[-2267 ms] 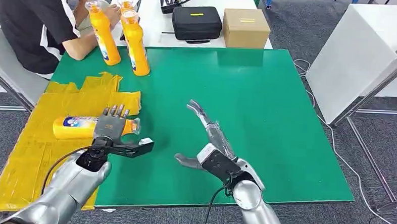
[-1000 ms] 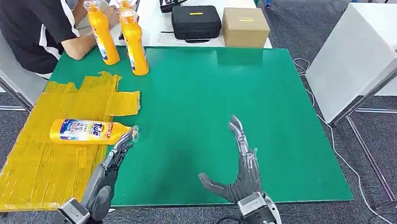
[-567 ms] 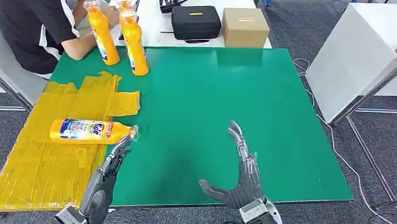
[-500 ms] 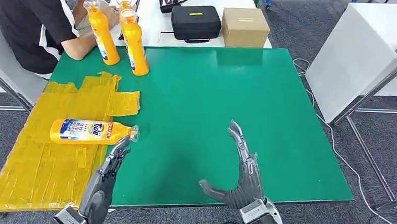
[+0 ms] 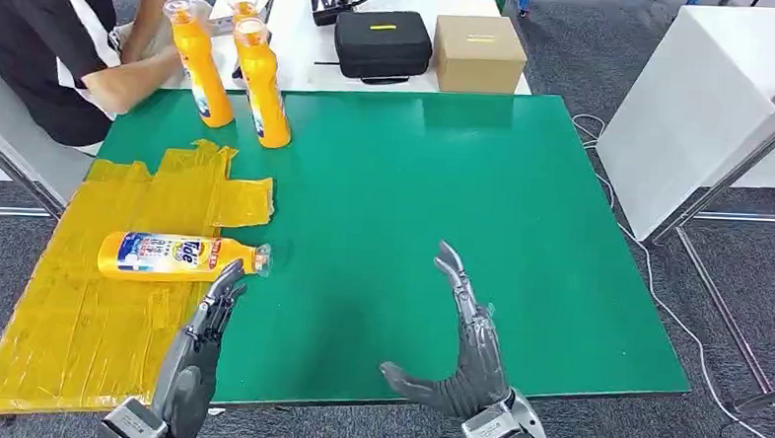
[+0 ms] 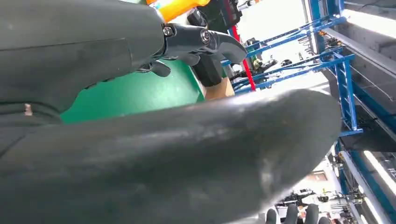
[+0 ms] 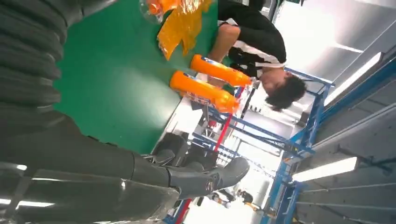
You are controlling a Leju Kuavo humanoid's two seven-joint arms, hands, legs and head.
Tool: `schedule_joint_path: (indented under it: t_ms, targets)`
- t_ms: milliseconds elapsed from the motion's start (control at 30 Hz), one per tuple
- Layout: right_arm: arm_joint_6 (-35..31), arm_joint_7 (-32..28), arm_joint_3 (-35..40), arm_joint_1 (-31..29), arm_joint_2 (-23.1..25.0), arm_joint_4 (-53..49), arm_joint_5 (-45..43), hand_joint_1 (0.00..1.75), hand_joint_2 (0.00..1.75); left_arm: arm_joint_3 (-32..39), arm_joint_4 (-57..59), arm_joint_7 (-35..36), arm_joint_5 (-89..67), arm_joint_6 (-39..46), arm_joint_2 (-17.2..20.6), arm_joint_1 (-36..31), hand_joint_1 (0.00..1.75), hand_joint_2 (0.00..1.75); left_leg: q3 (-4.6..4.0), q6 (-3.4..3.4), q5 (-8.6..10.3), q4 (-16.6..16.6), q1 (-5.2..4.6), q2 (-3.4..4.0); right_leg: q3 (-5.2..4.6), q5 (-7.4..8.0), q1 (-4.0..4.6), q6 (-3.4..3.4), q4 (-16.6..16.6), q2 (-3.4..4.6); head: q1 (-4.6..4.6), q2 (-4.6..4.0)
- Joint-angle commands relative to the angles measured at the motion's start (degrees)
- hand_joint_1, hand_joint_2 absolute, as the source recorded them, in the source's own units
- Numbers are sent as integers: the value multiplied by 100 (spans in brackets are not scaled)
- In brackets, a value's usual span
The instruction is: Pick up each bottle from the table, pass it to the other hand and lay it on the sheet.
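Observation:
One orange bottle (image 5: 177, 256) lies on its side on the yellow sheet (image 5: 83, 314), cap toward the green mat. Two more orange bottles stand upright at the mat's far left corner, one (image 5: 201, 65) in front of a seated person's arm, the other (image 5: 262, 84) beside it; both bottles (image 7: 205, 91) appear in the right wrist view too. My left hand (image 5: 200, 354) is low at the table's near edge, fingers straight, holding nothing, just short of the lying bottle. My right hand (image 5: 461, 356) is open over the mat's near edge, thumb spread.
The green mat (image 5: 414, 200) covers the table. Behind it on a white table are a black case (image 5: 383, 44) and a cardboard box (image 5: 480, 53). Another white table (image 5: 704, 104) stands to the right, over grey carpet.
My left hand let go of the bottle on the sheet and drew back to the near edge. My right hand also withdrew toward me. The person's arm shifted by the far bottles.

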Motion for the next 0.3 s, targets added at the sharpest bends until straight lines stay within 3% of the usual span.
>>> schedule_joint_path:
  t_ms: [33, 67, 100, 300]
  targets:
    - [-120, -61, 231, -26, -182, 147, 53, 0, 175, -62, 219, -82, -37, 75, 15, 8, 0, 0, 28, -16, -12, -8, 4, 1, 30, -10, 3, -3, -13, -1, 0, 0]
    - [-129, -38, 260, -25, -192, 133, 39, 0, 175, -125, 210, -113, -21, 87, 39, 26, 0, 0, 17, -11, -7, -6, 2, 1, 19, -6, 2, -2, -9, 0, 0, 0]
    - [-106, -15, 273, -34, -202, 127, 23, 0, 175, -141, 212, -118, -15, 90, 38, 14, 0, 175, 28, -16, -12, -8, 3, 2, 31, -10, 2, -3, -13, 0, 0, 0]
    - [-40, 20, 298, -87, -193, 126, 18, 0, 175, -163, 317, -119, 22, 91, 27, -109, 0, 175, 26, -16, -11, -6, 4, -1, 29, -10, 3, -3, -11, -3, 0, 2]
